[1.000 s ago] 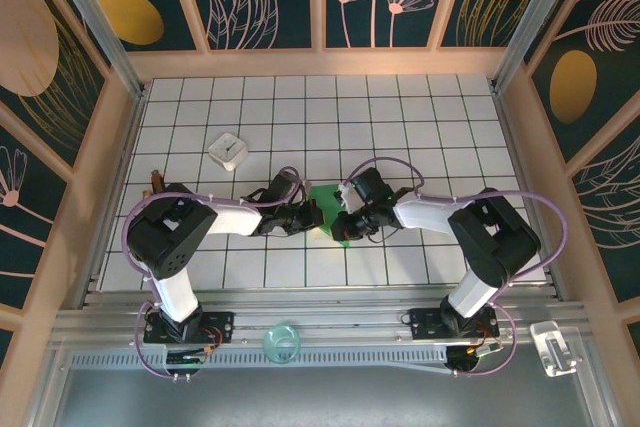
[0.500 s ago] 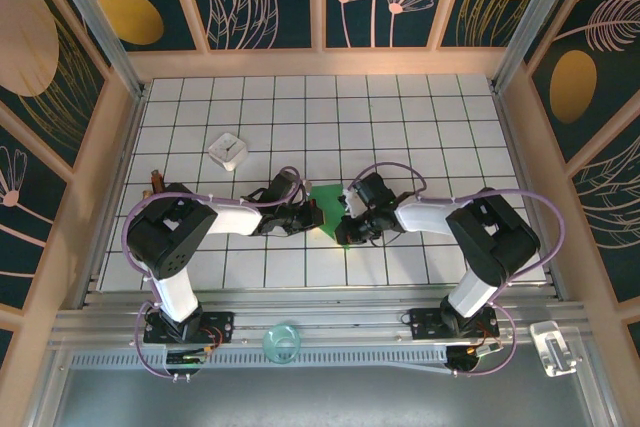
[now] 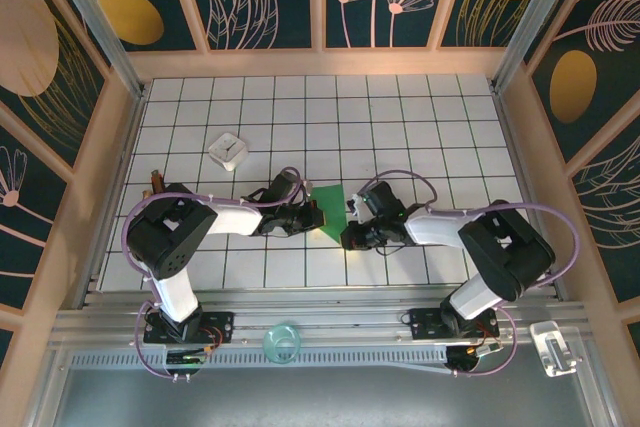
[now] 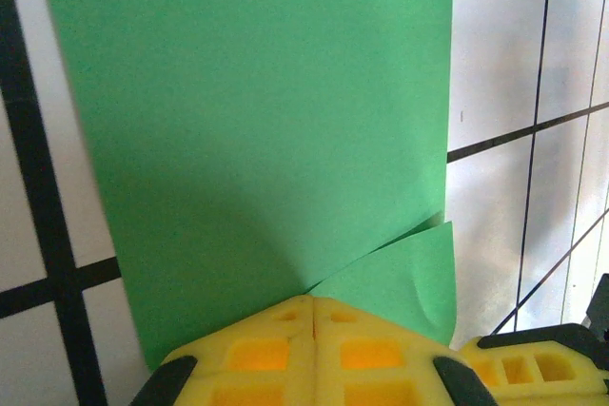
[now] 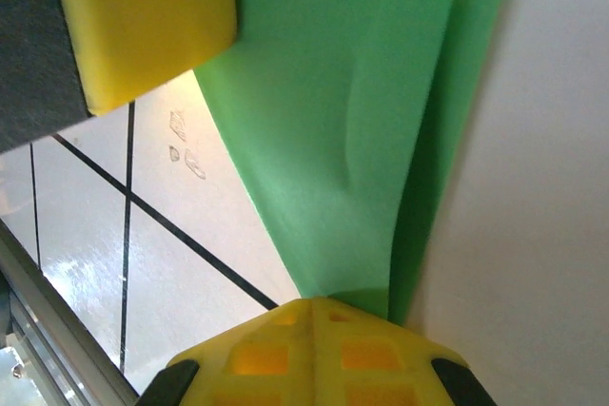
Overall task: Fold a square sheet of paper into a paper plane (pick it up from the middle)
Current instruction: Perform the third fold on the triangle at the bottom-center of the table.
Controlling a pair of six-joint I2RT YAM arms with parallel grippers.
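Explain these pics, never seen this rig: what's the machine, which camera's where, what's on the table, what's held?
Two small robot arms are bolted at the near edge of a white tiled table, each ending in a two-finger claw. The wide picture comes from a fixed camera overhead. The close-ups come from a camera on each wrist; the yellow shape at the bottom is that arm's own claw. A small white clock lies on the table. Between the arms is a green sheet of paper, partly folded. The left claw and right claw are both shut, and each seems to pinch an edge of it.
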